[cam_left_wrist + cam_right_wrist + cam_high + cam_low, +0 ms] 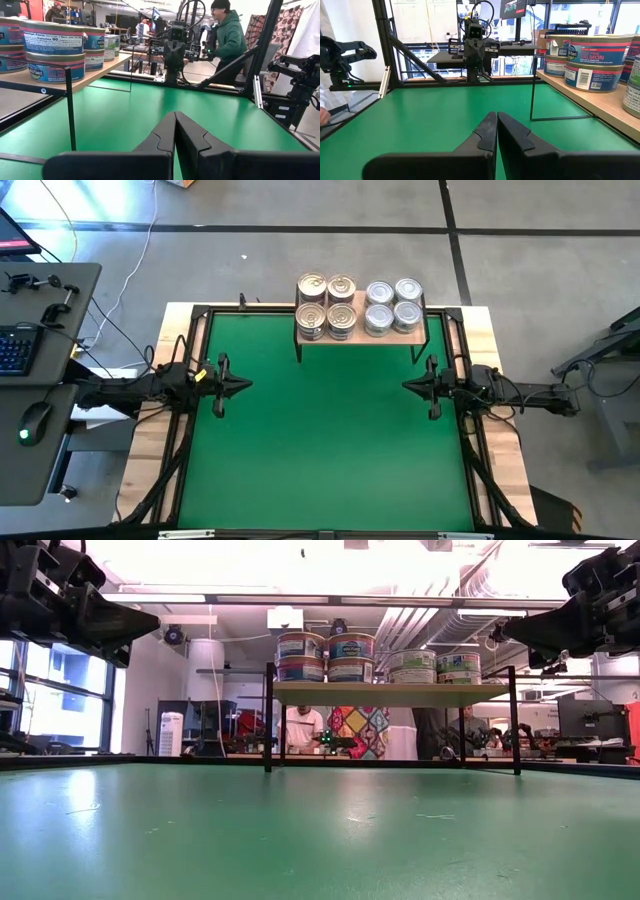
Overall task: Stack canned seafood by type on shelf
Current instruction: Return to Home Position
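Observation:
The shelf (360, 332), a light wood board on thin black legs, stands at the far edge of the green mat (330, 450). The canned seafood rests on it in stacks two high. The gold-lidded tins (326, 302) with blue labels (325, 656) are on its left half. The silver-lidded tins (393, 305) with green labels (434, 666) are on its right half. My left gripper (245, 384) hangs shut and level over the mat's left side. My right gripper (408, 385) hangs shut and level over the right side. Their tips (175, 116) (497, 116) face each other, and neither holds anything.
A black frame (190, 330) runs around the mat. A desk with a keyboard (15, 348) and a mouse (35, 420) stands off the table's left. A person in a green hoodie (227, 37) stands beyond the table. Bare mat lies between the grippers and toward the near edge.

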